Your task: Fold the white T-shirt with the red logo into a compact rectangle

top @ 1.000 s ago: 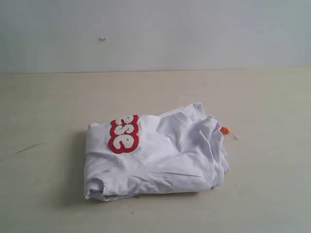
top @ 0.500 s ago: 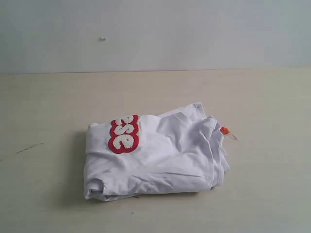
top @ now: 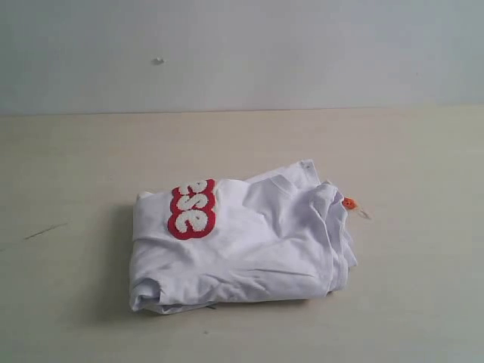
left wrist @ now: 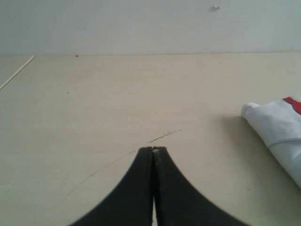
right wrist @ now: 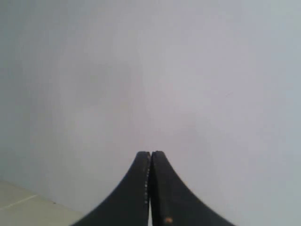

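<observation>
The white T-shirt (top: 249, 246) lies folded into a rough rectangle in the middle of the table in the exterior view. Part of the red logo (top: 192, 209) shows on its top left, and the small orange neck tag (top: 349, 203) sticks out at its right edge. Neither arm appears in the exterior view. In the left wrist view my left gripper (left wrist: 153, 149) is shut and empty above bare table, with a corner of the T-shirt (left wrist: 277, 127) off to one side. My right gripper (right wrist: 150, 153) is shut and empty, facing the pale wall.
The beige table (top: 76, 166) spreads around the shirt, with a thin dark scratch (top: 45, 230) on its left part. A pale wall (top: 242, 53) rises behind the table's far edge. A table seam (left wrist: 16, 73) shows in the left wrist view.
</observation>
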